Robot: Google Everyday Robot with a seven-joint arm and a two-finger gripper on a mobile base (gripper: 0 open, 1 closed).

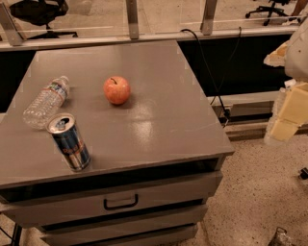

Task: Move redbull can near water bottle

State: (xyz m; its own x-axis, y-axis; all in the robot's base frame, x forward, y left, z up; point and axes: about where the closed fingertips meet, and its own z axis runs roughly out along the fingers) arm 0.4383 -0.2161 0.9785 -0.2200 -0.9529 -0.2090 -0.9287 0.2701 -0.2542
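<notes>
Surface: flat grey cabinet top (159, 120), matte with a soft glare patch near its centre; its front edge overhangs three grey drawers, and the upper drawer carries a black loop handle (121, 202). Room: pale speckled floor (260, 192) at right; a black cable (211, 77) drops past the back-right corner; metal posts and a rail run behind the back edge, with black office chairs (41, 12) beyond. The redbull can (70, 142), a slim blue-and-silver metal cylinder with its pull-tab top showing, stands near the front-left corner. The water bottle (46, 102), clear ribbed plastic with a white cap and a coloured label band, lies on its side along the left edge, cap toward the back; its base end is just beside the can. A round red-yellow apple (117, 90) with a short stem sits toward the back, left of centre. The gripper (288, 113), pale yellow and blocky, hangs beyond the right edge over the floor, well apart from the can; it is fully open.
</notes>
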